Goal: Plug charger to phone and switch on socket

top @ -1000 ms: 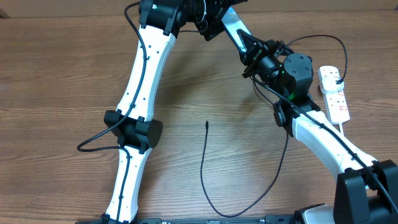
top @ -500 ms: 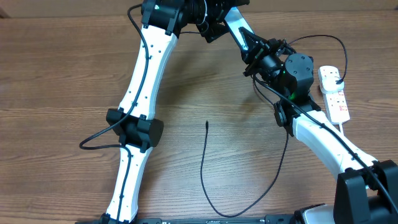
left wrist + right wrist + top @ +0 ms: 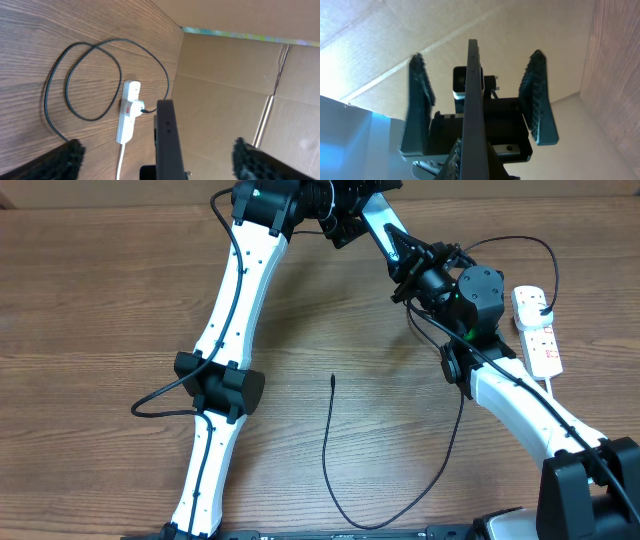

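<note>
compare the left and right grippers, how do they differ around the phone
The right gripper is shut on the phone, gripping one end; the left gripper is open, its fingers standing either side of the phone with gaps, touching nothing. The right gripper alone carries the phone; the left carries nothing. Both meet at the same phone, facing each other.
</note>
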{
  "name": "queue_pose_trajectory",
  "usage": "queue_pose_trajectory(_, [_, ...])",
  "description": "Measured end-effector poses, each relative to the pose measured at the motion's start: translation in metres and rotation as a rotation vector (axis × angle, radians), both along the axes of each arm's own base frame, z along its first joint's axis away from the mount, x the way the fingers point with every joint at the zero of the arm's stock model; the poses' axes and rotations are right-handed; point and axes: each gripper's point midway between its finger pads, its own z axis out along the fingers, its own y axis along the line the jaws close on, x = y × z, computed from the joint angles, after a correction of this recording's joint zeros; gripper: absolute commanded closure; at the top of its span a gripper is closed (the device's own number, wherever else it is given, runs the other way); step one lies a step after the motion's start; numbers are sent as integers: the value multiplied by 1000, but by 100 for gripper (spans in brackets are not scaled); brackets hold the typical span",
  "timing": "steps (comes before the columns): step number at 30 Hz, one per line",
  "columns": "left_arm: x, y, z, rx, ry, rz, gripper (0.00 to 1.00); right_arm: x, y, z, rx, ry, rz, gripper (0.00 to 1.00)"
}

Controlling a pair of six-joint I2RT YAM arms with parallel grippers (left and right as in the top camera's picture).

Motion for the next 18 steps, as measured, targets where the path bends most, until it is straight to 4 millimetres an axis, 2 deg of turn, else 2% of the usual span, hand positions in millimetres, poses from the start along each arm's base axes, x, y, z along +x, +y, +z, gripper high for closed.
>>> queue_pose_trajectory(2, [0, 0, 1, -2, -5, -3, 25, 0, 0, 0, 1, 0, -2, 96])
queue_pose_trajectory(4, [0, -1, 1, -3, -8, -8, 29, 0, 0, 0, 0, 0, -3, 96])
queue_pose_trajectory(8, [-1, -1, 2, -7, -9, -14, 45, 0, -1, 0, 0, 1, -4, 96])
queue_pose_trajectory(11, [-2, -2, 2, -9, -9, -17, 50, 0, -1, -1, 0, 3, -4, 96])
queue_pose_trajectory(18, [-2, -2, 2, -11, -8, -19, 53, 0, -1, -2, -2, 9, -4, 96])
